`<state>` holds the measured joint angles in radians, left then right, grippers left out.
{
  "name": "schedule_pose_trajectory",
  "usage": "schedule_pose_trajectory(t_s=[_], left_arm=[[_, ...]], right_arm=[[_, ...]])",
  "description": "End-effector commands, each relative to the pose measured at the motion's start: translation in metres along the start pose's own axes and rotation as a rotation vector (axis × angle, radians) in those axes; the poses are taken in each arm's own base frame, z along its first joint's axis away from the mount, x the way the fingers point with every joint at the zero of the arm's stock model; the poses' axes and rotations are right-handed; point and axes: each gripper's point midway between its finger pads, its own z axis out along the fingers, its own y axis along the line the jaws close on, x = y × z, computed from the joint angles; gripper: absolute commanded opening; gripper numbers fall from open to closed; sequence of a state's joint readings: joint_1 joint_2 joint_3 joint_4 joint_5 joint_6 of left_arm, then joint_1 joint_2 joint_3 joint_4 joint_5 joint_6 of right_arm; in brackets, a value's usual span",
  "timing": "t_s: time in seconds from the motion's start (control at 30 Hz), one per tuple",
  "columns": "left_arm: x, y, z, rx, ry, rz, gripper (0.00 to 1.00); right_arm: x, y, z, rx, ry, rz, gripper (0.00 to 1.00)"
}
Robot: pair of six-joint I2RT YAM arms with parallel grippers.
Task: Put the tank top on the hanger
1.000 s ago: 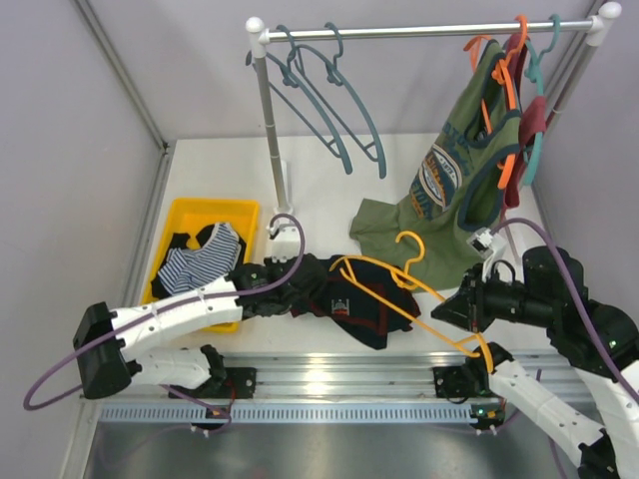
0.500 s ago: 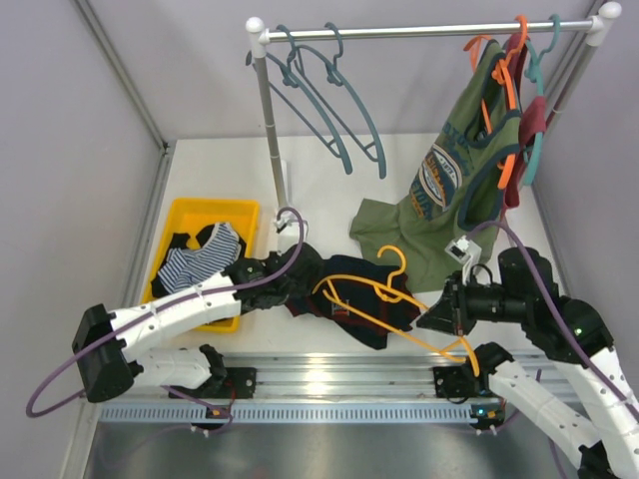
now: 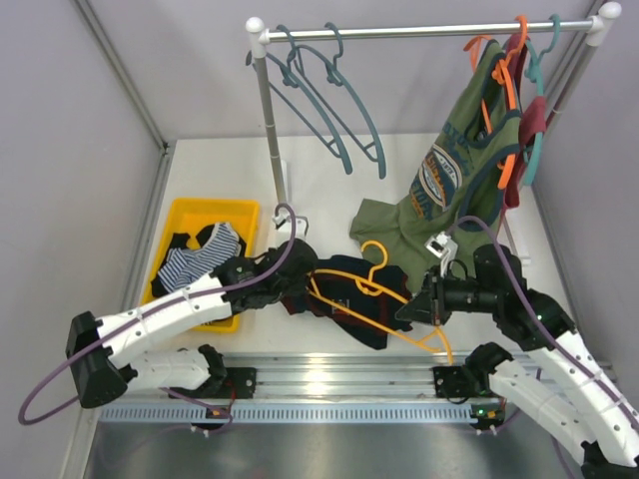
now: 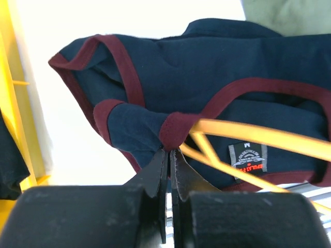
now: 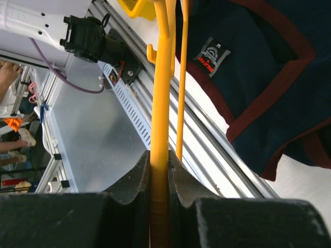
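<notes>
The tank top lies bunched on the table at about 6 o'clock, close to the front rail, between the two claws; its long axis runs roughly 9 to 3 o'clock; in the left wrist view its maroon-trimmed neck and armholes face the camera, label showing.

The hanger sits tilted over the top; its long axis runs from about 10 o'clock down to 4 o'clock, and its hook curls up toward 12 o'clock, toward the green top on the rack.

The left arm reaches low from 8 o'clock, past the yellow bin; the left gripper is pinched tight on a fold of maroon trim, with one yellow bar of the hanger just beside the pinch.

The right arm bends in from 4 o'clock, wrist levelled toward 9 o'clock; the right gripper is clamped on the hanger's upper bar near its 4 o'clock end, and the bar runs straight out between its fingers above the rail.
</notes>
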<state>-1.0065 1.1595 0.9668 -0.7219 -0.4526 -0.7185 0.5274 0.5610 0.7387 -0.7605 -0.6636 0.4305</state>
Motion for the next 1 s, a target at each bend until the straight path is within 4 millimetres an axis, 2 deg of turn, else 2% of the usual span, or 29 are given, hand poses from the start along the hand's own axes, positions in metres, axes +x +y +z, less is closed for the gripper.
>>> schedule_pose_trajectory(t_s=[0.0,0.17,0.3,0.5,0.53,0.6,0.63,0.8,0.9,0.97], left_arm=[[-0.028,-0.007,-0.019,0.045,-0.069,-0.007,0.0],[-0.031,-0.009,-0.026,0.056,-0.057,0.015,0.0],[-0.034,-0.012,-0.034,0.089,-0.061,0.015,0.0],[-0.03,-0.013,-0.04,0.129,-0.052,0.024,0.0],[-0.029,-0.014,-0.041,0.136,-0.048,0.027,0.0],[-0.026,-0.015,-0.042,0.149,-0.037,0.03,0.0],[-0.028,-0.016,-0.043,0.159,-0.047,0.027,0.0],[-0.029,-0.019,-0.041,0.185,-0.068,0.031,0.0],[-0.028,-0.018,-0.039,0.178,-0.072,0.034,0.1],[-0.029,-0.018,-0.04,0.183,-0.08,0.025,0.23]], right_arm=[[-0.023,0.024,0.006,-0.106,-0.073,-0.087,0.0],[-0.025,0.029,0.021,-0.134,-0.074,-0.113,0.0],[-0.018,0.031,0.04,-0.141,-0.055,-0.13,0.0],[-0.024,0.035,0.072,-0.165,-0.113,-0.169,0.0],[-0.03,0.036,0.078,-0.17,-0.151,-0.179,0.0],[-0.027,0.037,0.089,-0.172,-0.145,-0.19,0.0],[-0.033,0.04,0.093,-0.173,-0.175,-0.205,0.0],[-0.037,0.044,0.108,-0.18,-0.197,-0.252,0.0],[-0.037,0.04,0.114,-0.17,-0.202,-0.267,0.0],[-0.039,0.04,0.115,-0.172,-0.216,-0.272,0.0]])
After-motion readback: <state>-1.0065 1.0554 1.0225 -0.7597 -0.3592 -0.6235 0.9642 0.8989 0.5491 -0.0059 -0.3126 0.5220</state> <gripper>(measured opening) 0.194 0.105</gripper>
